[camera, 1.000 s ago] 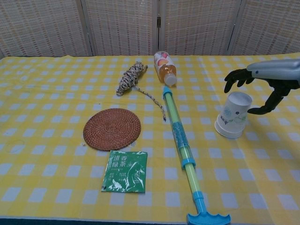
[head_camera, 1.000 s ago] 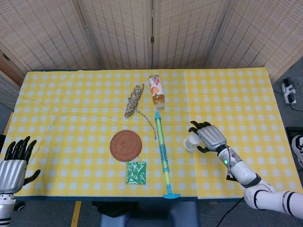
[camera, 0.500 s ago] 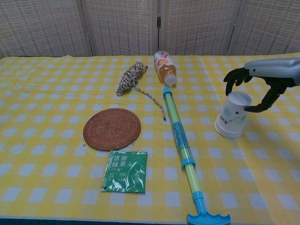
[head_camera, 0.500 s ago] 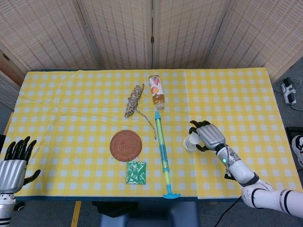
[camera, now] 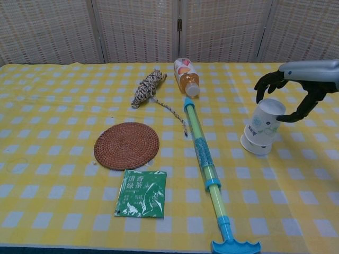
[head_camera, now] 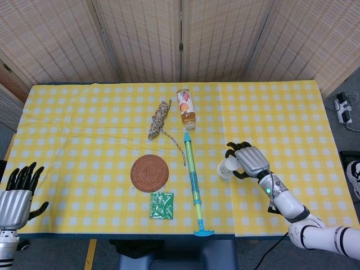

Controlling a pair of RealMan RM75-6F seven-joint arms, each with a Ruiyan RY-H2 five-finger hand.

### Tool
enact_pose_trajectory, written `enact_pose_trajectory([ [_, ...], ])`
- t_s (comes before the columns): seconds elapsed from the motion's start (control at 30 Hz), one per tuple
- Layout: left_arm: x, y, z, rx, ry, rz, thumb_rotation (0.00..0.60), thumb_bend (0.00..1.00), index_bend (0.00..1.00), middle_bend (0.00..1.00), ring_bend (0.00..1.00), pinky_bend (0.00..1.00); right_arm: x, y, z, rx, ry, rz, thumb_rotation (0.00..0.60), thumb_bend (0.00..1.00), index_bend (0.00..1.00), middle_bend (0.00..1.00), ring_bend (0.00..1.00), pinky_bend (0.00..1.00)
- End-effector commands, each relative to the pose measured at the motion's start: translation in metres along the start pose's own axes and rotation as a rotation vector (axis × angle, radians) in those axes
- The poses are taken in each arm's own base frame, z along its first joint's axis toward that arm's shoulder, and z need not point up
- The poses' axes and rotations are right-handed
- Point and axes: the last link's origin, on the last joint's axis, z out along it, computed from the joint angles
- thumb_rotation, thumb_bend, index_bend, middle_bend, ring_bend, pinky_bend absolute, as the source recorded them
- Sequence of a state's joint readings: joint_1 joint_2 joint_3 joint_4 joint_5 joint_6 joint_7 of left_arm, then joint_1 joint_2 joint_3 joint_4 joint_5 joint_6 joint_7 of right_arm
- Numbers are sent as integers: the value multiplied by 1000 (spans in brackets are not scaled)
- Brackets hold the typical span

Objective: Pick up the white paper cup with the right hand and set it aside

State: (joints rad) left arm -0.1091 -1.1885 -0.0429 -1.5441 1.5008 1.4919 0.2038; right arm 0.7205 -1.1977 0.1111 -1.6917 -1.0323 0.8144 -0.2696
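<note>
The white paper cup (head_camera: 226, 167) (camera: 263, 127) is upside down and tilted over the yellow checked cloth, right of centre. My right hand (head_camera: 250, 161) (camera: 303, 72) reaches over it from the right. Its dark fingers curl round the cup's raised end on the far side and the thumb presses the near side, so the hand grips the cup. The cup's wide rim is off the cloth, lifting off a second cup nested under it. My left hand (head_camera: 17, 196) hangs off the table's front left corner with fingers apart and nothing in it; the chest view does not show it.
A green and blue pump tube (head_camera: 193, 177) (camera: 203, 153) lies lengthwise just left of the cup. Farther left are a round woven coaster (camera: 126, 145) and a green packet (camera: 141, 193). A lying bottle (camera: 186, 76) and a rope bundle (camera: 146, 88) sit behind.
The right hand's fingers and thumb have closed in on the cup. The cup has tilted more, its raised end lifted slightly. The left hand has stayed put.
</note>
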Motion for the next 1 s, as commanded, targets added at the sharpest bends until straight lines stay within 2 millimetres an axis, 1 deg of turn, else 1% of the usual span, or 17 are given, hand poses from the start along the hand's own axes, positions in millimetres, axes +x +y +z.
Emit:
enact_pose_trajectory([
  [0.03,1,0,0,-4,-2,5,600,255,33,0,0,0,7,1,-6,5,22,7,600,364,398,160,188,147],
  [0.17,3,2,1,-7,6,4,600,255,32,0,0,0,18,2,-14,8,58,30,600,365,398,161,188,147],
  [0.33,3,2,2,-8,5,3,600,255,32,0,0,0,33,5,-30,17,115,74,600,364,398,163,188,147],
  [0.4,3,2,2,-8,6,2,600,255,31,0,0,0,37,9,-37,16,134,89,600,364,398,165,189,147],
  [0.47,3,2,2,-9,6,0,600,255,31,0,0,0,42,16,-46,6,156,112,600,364,398,166,191,147],
  [0.6,2,4,3,-14,2,0,600,255,30,0,0,0,46,31,-58,-20,179,159,600,364,398,166,193,147],
  [0.73,2,6,3,-19,-1,1,600,255,30,0,0,0,43,48,-63,-57,168,180,600,365,398,167,193,147],
  [0.83,2,8,4,-21,0,-1,600,255,29,0,0,0,36,59,-64,-87,146,184,600,364,398,167,193,147],
  [1.0,1,11,3,-30,-5,-3,600,254,29,0,0,0,12,74,-55,-128,73,197,600,364,398,168,194,147],
])
